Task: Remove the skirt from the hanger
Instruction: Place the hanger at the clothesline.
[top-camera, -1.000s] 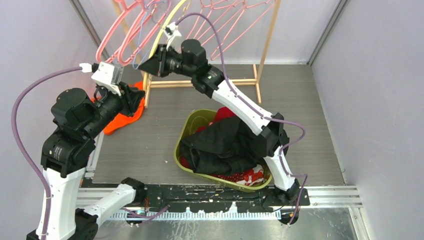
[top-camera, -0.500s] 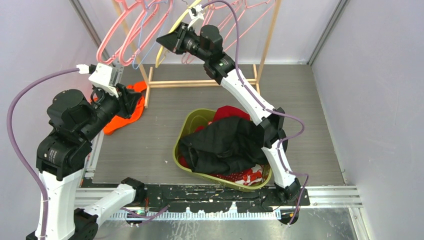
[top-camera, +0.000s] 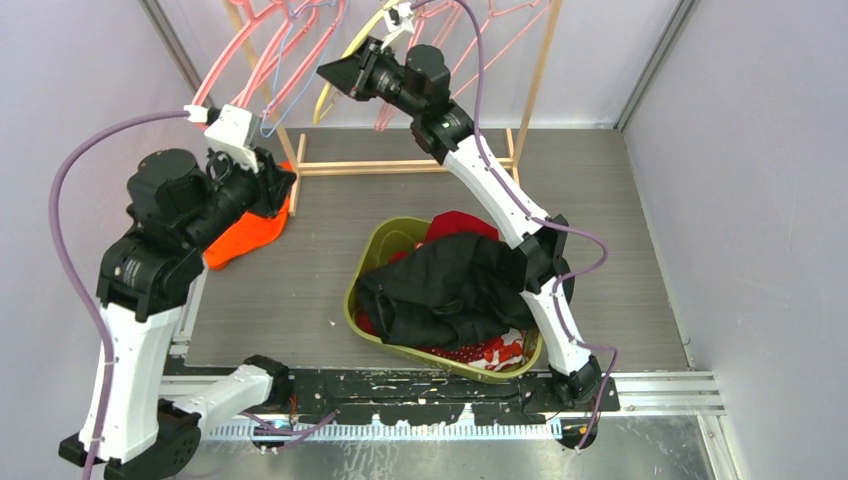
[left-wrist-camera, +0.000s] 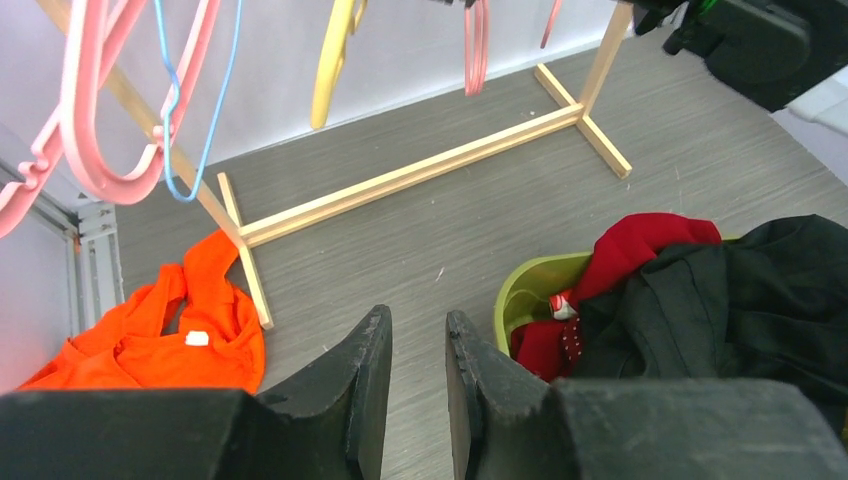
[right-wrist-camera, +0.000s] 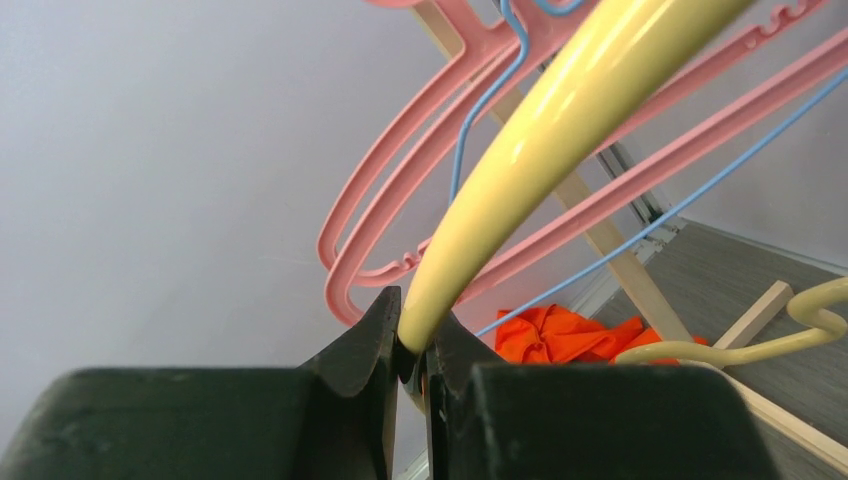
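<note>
The orange skirt (top-camera: 243, 236) lies crumpled on the floor by the rack's left foot, off any hanger; it also shows in the left wrist view (left-wrist-camera: 180, 342) and the right wrist view (right-wrist-camera: 560, 335). My right gripper (top-camera: 333, 74) is high at the rack, shut on the lower end of the bare yellow hanger (right-wrist-camera: 540, 130), pinched between its jaws (right-wrist-camera: 415, 325). That yellow hanger (top-camera: 345, 62) hangs tilted among the others. My left gripper (left-wrist-camera: 418, 322) hovers above the floor just right of the skirt, open by a narrow gap with nothing in it (top-camera: 278, 188).
A wooden rack (top-camera: 400, 165) carries pink hangers (top-camera: 250, 70) and a thin blue one (left-wrist-camera: 185, 120). An olive basket (top-camera: 365, 268) in the middle of the floor holds a black garment (top-camera: 450, 290) and red clothes. Grey walls close in on both sides.
My right arm has lifted the yellow hanger up and back toward the rack's rail. The left arm has stayed almost in place, above the skirt. Neither gripper's opening has changed.
</note>
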